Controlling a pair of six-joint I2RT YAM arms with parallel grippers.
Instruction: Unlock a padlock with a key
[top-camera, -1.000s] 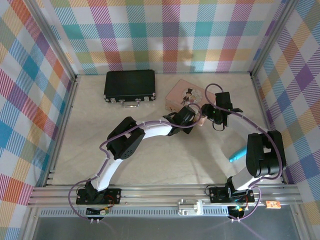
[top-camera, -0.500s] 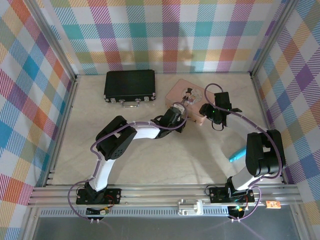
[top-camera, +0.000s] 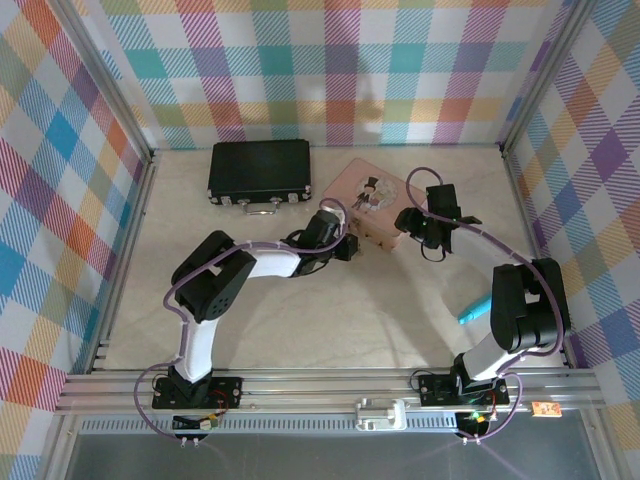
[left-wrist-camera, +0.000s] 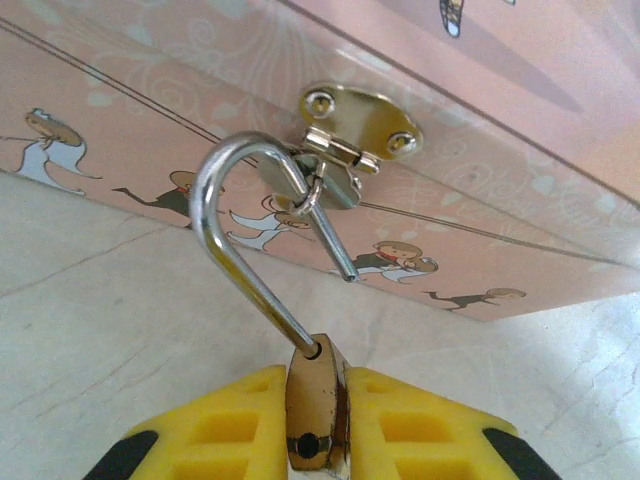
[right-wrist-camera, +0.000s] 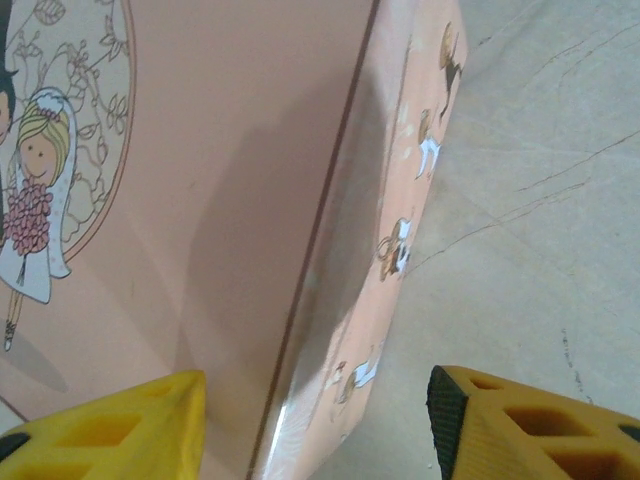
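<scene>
My top camera looks down from above and behind the arm bases (top-camera: 195, 390), far enough off to take in the whole table (top-camera: 390, 320). My left wrist camera sits right behind the padlock (left-wrist-camera: 318, 410), facing the hasp side of the pink tin (top-camera: 370, 200) at very close range. My right wrist camera hangs equally close over the tin's lid and side edge. All three views share that tin.

Black-white arms (top-camera: 270, 262), purple cables (top-camera: 167, 300), yellow claw pads (left-wrist-camera: 420, 432)

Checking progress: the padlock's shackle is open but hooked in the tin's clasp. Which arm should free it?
Left: the left gripper clamps the padlock; the right gripper stands open over an edge of the pink tin.
</scene>
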